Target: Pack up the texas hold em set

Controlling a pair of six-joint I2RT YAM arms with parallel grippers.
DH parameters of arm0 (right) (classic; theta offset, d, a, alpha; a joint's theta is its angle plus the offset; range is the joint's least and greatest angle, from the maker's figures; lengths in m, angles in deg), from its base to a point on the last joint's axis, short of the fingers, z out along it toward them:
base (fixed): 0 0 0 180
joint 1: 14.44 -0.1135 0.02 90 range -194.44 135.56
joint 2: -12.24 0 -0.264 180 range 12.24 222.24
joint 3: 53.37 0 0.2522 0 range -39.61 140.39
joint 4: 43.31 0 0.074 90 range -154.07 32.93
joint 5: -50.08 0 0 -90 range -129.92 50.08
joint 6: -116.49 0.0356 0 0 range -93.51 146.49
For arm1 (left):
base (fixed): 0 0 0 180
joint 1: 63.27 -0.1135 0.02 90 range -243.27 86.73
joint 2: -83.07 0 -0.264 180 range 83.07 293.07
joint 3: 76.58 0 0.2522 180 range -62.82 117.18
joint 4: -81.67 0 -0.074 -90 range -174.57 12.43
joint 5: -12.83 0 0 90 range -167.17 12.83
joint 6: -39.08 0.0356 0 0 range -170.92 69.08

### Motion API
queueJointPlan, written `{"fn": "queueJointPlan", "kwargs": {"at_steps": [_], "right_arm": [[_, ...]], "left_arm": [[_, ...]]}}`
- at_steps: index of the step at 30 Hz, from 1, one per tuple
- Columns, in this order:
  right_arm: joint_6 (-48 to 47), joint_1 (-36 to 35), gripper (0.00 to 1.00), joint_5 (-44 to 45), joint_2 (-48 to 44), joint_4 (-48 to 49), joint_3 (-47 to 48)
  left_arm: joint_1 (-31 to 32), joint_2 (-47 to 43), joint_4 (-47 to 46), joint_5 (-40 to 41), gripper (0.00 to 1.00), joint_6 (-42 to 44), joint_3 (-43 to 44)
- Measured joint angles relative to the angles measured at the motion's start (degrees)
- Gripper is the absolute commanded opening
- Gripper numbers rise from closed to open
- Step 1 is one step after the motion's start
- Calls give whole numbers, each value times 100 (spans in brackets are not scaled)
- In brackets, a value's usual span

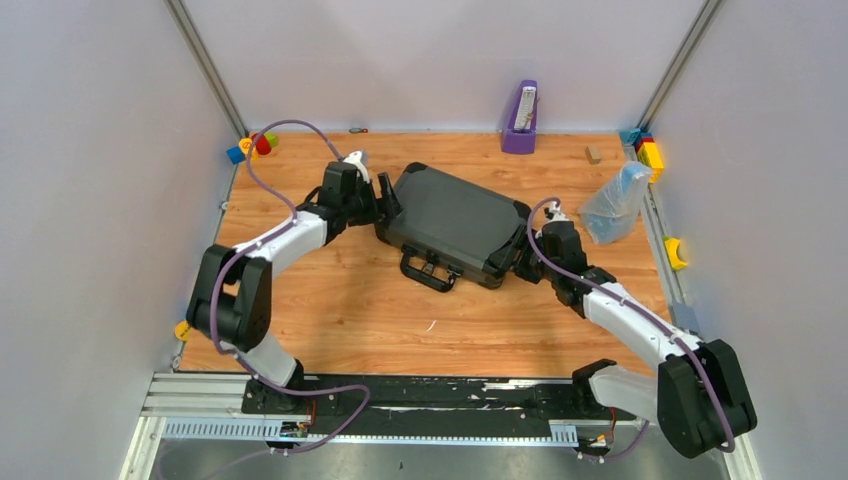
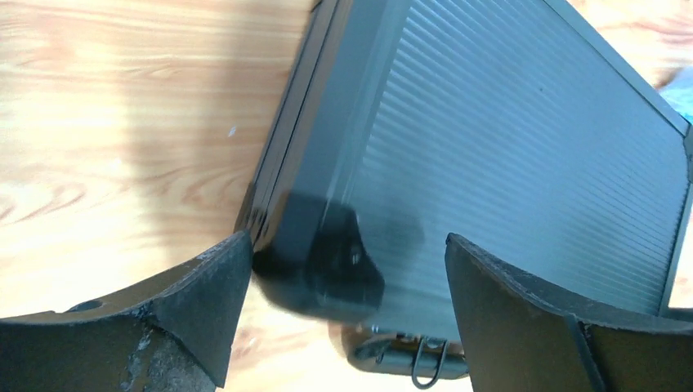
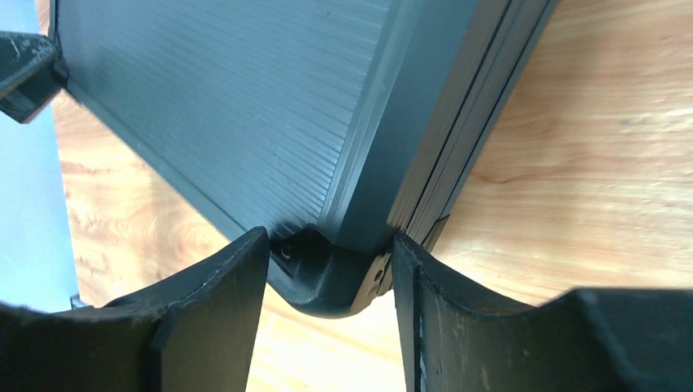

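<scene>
Lying shut, the black case (image 1: 455,222) runs from 10 to 4 o'clock, handle (image 1: 428,268) toward 7. Left claw (image 2: 347,249) gapes around one corner; right claw (image 3: 329,245) pinches another.

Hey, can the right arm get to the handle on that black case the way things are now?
Probably yes. The handle on the black case faces the arms, with bare table in front. The right pincer sits at the adjacent corner, seemingly gripping it, so it must let go first.
</scene>
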Motion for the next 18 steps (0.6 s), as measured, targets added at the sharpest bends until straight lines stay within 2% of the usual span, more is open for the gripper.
{"fn": "queueJointPlan", "kwargs": {"at_steps": [3,5,6,8,12,18], "right_arm": [[105,-295,55,-15,-42,9,-28],[125,-439,56,-90,-48,20,-42],[127,-476,57,-157,-31,17,-44],[136,-527,60,-243,22,33,-39],[225,-546,81,-269,173,13,24],[201,-693,85,-46,55,-562,83]], "left_arm": [[2,-629,479,404,93,46,-260],[24,-1075,669,575,86,37,-472],[42,-1370,721,645,77,24,-636],[76,-1856,695,678,66,-63,-955],[367,-2597,310,595,63,-398,-1873],[1082,-2800,-310,387,65,-1003,-3049]]}}
